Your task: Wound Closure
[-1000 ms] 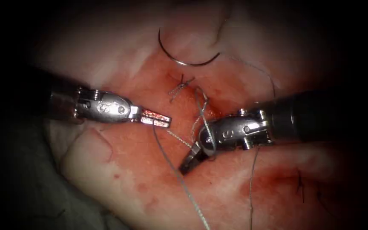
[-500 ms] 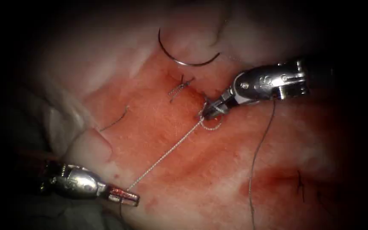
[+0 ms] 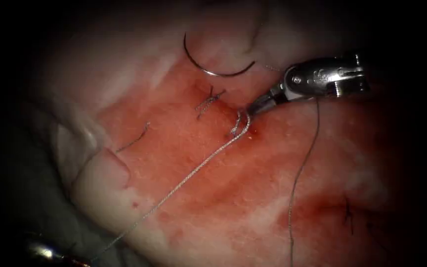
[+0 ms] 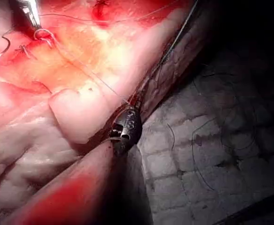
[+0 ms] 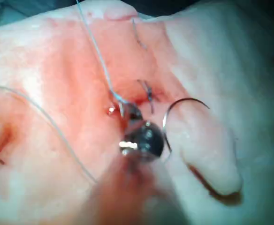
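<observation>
The tissue (image 3: 253,198) spans the scene, pale at its edges and stained with red fluid (image 3: 203,148) around the cut (image 3: 240,126); in the left wrist view it lies on a gridded grey mat (image 4: 212,159). The right tool (image 3: 253,106) comes in from the upper right of the endoscope view, its jaws pressed together on the thread (image 3: 193,170) just right of the cut, where the thread forms a small loop at the tissue surface. From that loop the thread runs taut and straight, down and to the left across the tissue, to the left tool (image 4: 132,99), which sits off the lower-left edge of the tissue — its jaws pinch the thread there, as the left wrist view shows. Another strand hangs from under the right tool and trails down the right side of the tissue. The needle (image 3: 213,66) lies free on the pale tissue above the cut, curved side down, held by neither tool and not in the tissue; its thread leaves from the right end. A finished stitch (image 3: 209,101) with short cut tails sits just left of the loop, and a loose thread end (image 3: 134,141) lies further left — well apart from both tools.
</observation>
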`<state>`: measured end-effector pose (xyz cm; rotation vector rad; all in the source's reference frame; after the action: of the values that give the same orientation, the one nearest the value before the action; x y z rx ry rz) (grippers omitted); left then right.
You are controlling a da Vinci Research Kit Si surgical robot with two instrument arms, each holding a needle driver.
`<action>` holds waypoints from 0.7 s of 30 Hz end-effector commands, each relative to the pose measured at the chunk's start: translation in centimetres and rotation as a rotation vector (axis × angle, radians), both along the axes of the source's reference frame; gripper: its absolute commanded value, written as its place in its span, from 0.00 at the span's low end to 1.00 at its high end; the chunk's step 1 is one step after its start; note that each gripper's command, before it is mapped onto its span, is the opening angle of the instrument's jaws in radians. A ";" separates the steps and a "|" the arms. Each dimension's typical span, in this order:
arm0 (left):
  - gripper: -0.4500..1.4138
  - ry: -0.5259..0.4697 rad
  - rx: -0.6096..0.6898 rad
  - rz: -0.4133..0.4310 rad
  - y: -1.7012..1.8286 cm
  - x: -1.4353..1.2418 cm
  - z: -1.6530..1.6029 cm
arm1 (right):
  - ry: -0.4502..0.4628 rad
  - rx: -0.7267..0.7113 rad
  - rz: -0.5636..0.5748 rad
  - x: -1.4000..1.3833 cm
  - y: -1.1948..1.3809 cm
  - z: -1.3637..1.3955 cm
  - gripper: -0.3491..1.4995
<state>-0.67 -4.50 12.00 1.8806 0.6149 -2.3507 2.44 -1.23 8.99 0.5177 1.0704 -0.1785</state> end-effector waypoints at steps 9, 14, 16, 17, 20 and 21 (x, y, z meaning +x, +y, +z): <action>0.00 0.015 0.019 -0.005 -0.35 0.19 -0.02 | -0.050 -0.017 -0.017 -0.03 0.14 0.12 0.00; 0.00 0.025 0.022 -0.016 -0.48 0.14 -0.08 | -0.100 -0.092 -0.029 -0.06 0.17 0.22 0.00; 0.00 0.024 0.023 -0.014 -0.49 0.13 -0.08 | -0.126 -0.121 -0.034 -0.06 0.18 0.25 0.00; 0.00 0.024 0.023 -0.015 -0.49 0.12 -0.08 | -0.135 -0.133 -0.033 -0.07 0.18 0.27 0.00; 0.00 0.025 0.021 -0.015 -0.50 0.12 -0.07 | -0.185 -0.196 0.002 -0.11 0.26 0.35 0.00; 0.00 0.025 0.020 -0.016 -0.52 0.12 -0.06 | -0.194 -0.203 0.005 -0.12 0.27 0.37 0.00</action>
<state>-0.49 -4.93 11.93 1.8705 0.6249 -2.3939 2.25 -0.93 9.33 0.3270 0.8381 -0.2230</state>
